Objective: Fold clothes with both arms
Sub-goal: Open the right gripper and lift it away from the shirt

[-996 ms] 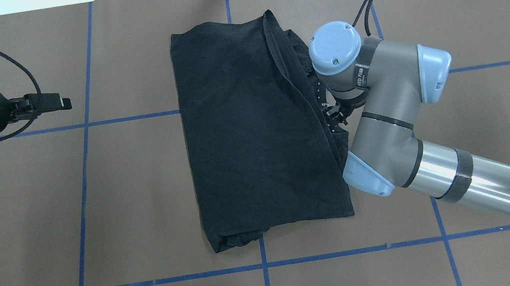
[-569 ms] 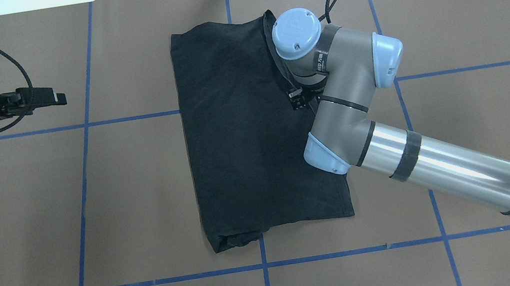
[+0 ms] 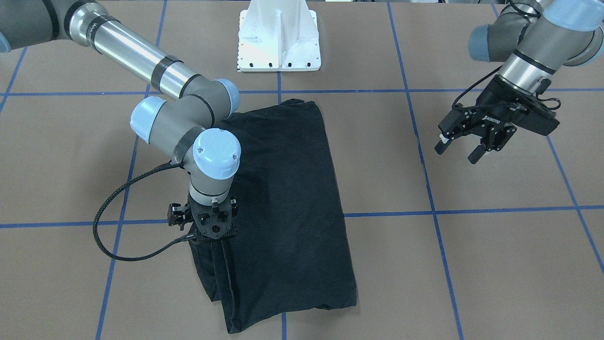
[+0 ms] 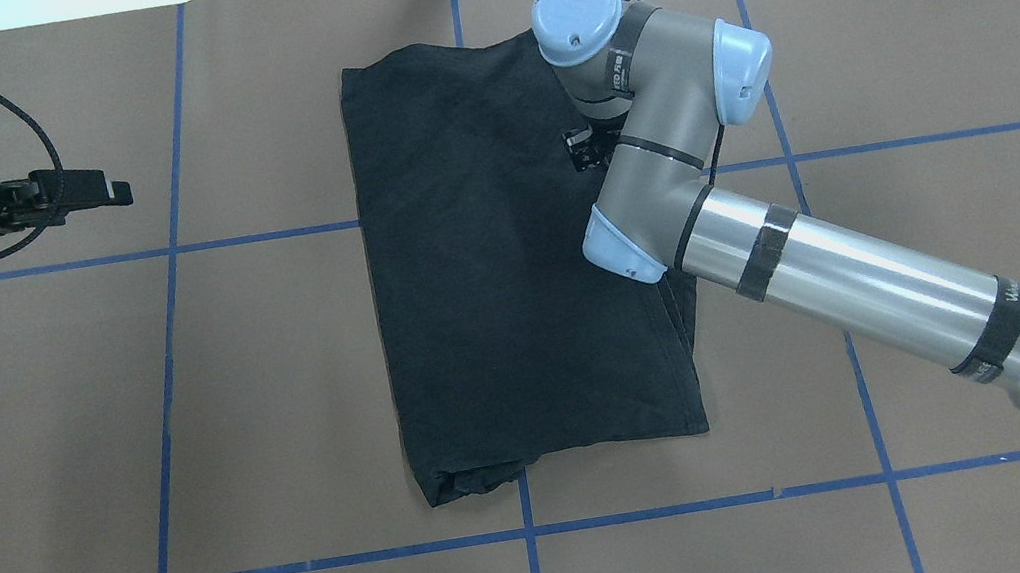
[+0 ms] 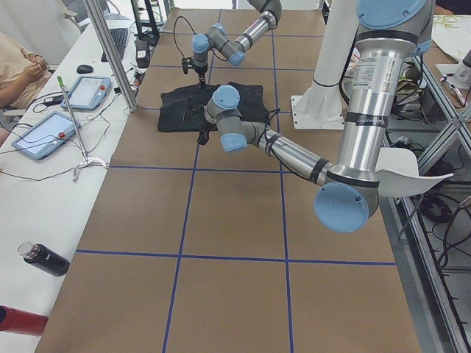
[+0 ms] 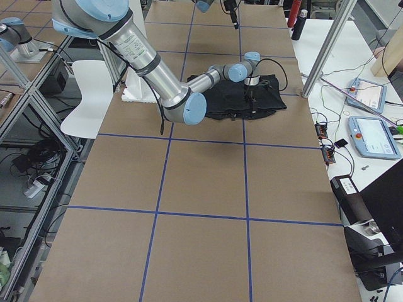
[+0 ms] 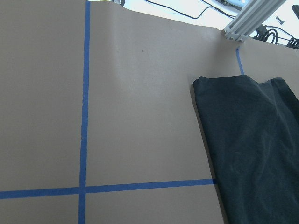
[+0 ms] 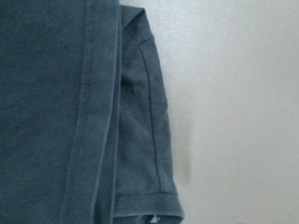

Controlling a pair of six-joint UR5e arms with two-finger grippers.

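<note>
Apparently the black short-sleeved T-shirt (image 4: 506, 257) is lying folded lengthwise before the white bolted pedestal (image 3: 279, 42), awaiting a crosswise fold with both far corners pinched. The black two-finger right gripper (image 3: 210, 230) is pointing down at the shirt's edge rightward of the pedestal, jaws open. The left gripper (image 3: 457, 150) is hanging with fingers apart, far leftward of it.

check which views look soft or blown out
Right wrist-mounted view: soft, the T-shirt washed to grey-teal, the table pale. Overhead exterior: sharp, but the T-shirt is near-featureless black and the right arm shows a bright glare streak on its silver tube.
</note>
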